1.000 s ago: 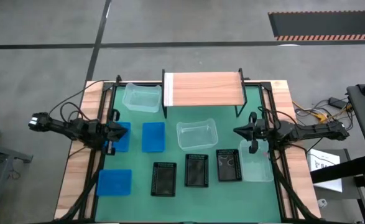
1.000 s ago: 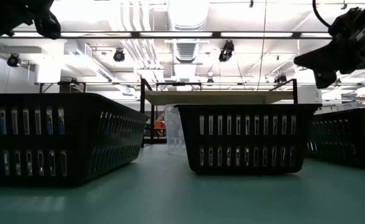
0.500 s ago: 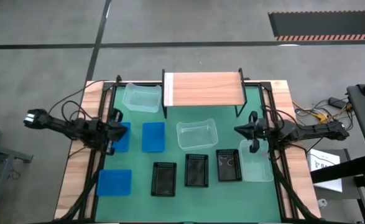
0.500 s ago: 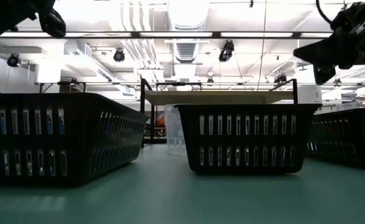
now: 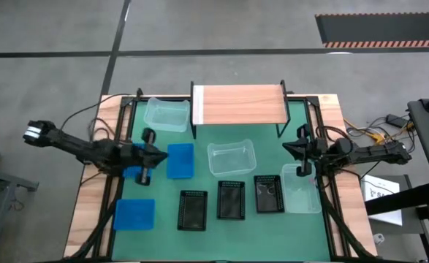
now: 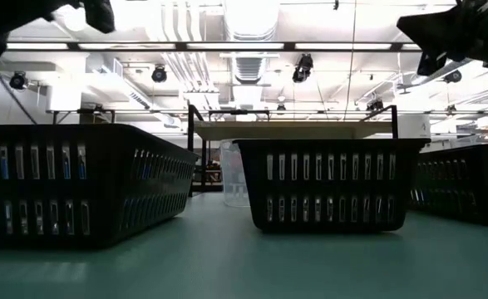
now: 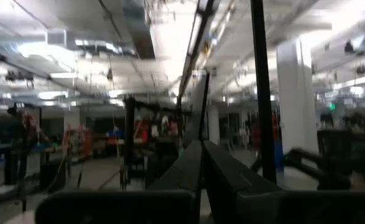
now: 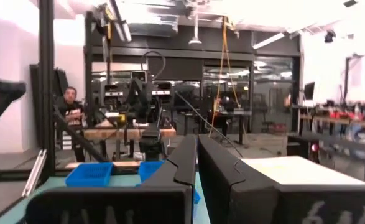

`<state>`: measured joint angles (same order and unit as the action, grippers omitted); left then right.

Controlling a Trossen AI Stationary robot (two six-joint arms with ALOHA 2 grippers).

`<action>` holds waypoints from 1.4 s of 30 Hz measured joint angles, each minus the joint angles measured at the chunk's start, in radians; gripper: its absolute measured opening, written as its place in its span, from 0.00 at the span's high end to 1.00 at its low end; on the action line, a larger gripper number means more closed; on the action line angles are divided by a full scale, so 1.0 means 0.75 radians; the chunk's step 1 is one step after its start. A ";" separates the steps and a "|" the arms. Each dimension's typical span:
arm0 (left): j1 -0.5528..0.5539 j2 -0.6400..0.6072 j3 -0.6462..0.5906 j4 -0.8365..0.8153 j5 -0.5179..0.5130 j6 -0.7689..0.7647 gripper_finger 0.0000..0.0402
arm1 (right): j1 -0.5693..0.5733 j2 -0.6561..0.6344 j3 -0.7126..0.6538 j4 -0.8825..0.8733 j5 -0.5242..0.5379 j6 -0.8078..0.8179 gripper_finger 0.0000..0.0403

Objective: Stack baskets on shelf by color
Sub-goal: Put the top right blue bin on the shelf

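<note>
High view, straight down on a green counter point(image 5: 269, 226) with nothing yet stacked, so the task seems to be at its very start, with the arms only positioning. Nearest the front edge sit one blue basket point(image 5: 134, 214) at the left and a row of three black mesh baskets point(image 5: 230, 200), side by side but apart, with a clear basket point(image 5: 301, 188) at the right end of the row. Farther back, a second blue basket point(image 5: 180, 160) lies left of centre, and a third one is mostly hidden under the left arm just beside it. A second clear basket point(image 5: 231, 158) sits near the middle. At the far edge stands the shelf point(image 5: 237, 104), its wooden top bare, with the third clear basket point(image 5: 166, 115) on the counter just to its left. The left hand point(image 5: 149, 155) hangs above the counter between the two rear blue baskets; its wrist view shows both fingers pressed together and holding nothing. The right hand point(image 5: 302, 149) hangs above the far end of the right-hand clear basket, its fingers also together and empty. As a judgement, the next move calls for one hand to spread its fingers, drop onto a basket rim, most likely the clear one near the middle, and carry it back to the shelf.
</note>
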<state>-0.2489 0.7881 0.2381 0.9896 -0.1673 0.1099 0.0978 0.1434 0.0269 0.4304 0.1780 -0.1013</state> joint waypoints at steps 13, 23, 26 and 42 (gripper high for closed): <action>0.000 0.429 0.223 0.001 -0.019 0.000 1.00 | 0.000 0.188 0.000 0.437 -0.216 -0.235 0.98; 0.002 0.614 0.344 -0.007 -0.043 -0.135 1.00 | 0.000 0.294 0.000 0.651 -0.215 -0.333 0.98; 0.002 0.644 0.373 -0.003 -0.050 -0.175 1.00 | 0.000 0.291 0.001 0.672 -0.217 -0.353 0.98; 0.001 0.599 0.657 -1.006 -0.106 -0.530 1.00 | 0.000 0.293 0.034 0.565 -0.448 -0.214 0.98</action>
<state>-0.2479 1.2376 0.7311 0.2351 -0.2470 -0.2874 0.0978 0.3630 0.0525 0.8542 -0.1577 -0.2615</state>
